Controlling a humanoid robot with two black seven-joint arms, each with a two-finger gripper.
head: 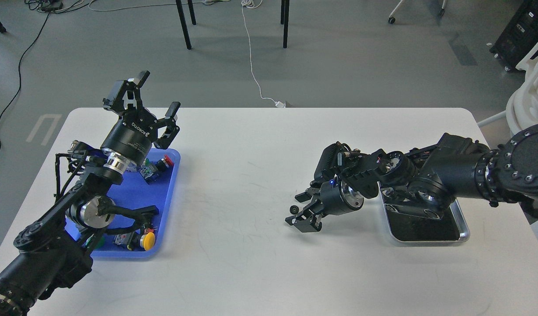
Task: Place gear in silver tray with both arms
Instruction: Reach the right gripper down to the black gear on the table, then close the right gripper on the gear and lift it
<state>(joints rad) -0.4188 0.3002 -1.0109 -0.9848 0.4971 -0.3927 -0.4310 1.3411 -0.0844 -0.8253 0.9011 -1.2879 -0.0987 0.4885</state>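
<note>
A small black gear lies on the white table, left of the silver tray, which has a shiny rim and a dark inner surface. My right gripper is low over the table, pointing left and open, with its fingertips on either side of the gear. I cannot tell whether they touch it. My right arm covers the far part of the tray. My left gripper is open and empty, raised above the far end of the blue tray.
The blue plastic tray at the left holds several small parts, among them a yellow button and a red one. Chair legs and cables are on the floor beyond the table's far edge.
</note>
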